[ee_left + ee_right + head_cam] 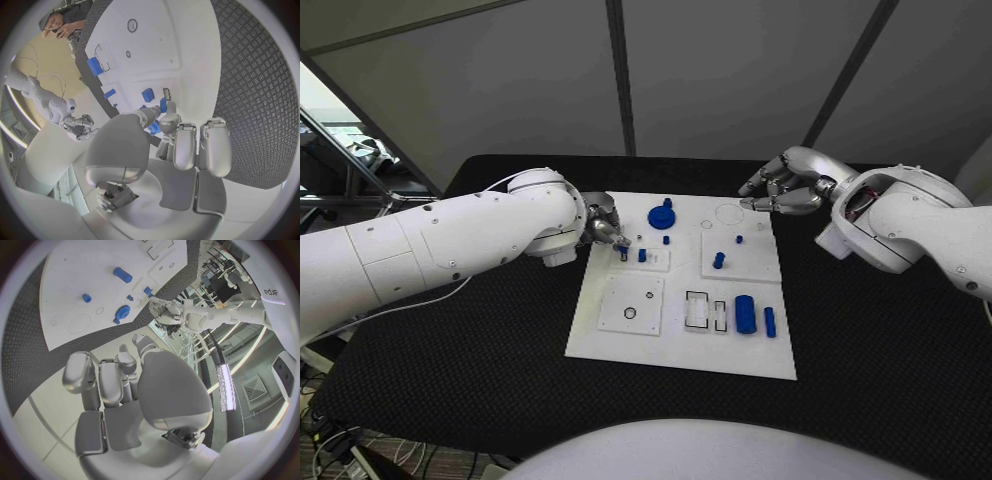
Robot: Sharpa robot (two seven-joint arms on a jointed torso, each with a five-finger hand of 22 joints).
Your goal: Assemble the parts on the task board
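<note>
The black worktop (473, 380) fills the lower two thirds of the head view, and the white task board (661, 345) lies at its centre.

The left arm (430, 245) comes in from the left of that frame. Its left hand (606, 230) sits over the board's left edge, just left of centre. In the head view the fingers are bunched low over a small blue peg (623, 252), but that view does not make the grip plain. The left wrist view does: the fingertips (167, 120) are closed together on a small blue part (163, 105), with further blue pieces just beside it on the board (187, 55).

The right hand (788, 188) hangs in the upper right of the head view, beyond the board's far right corner. It touches nothing there. The right wrist view shows its fingers (112, 380) curled inward on nothing, well apart from the board (87, 280).

On the board, the head view shows a round blue knob (662, 216) near the upper middle. A thick blue cylinder (746, 314) and a thin blue pin (770, 322) lie side by side at lower right. A short blue peg (718, 260) stands at mid right. The right wrist view shows the knob (123, 312) from the far side.
</note>
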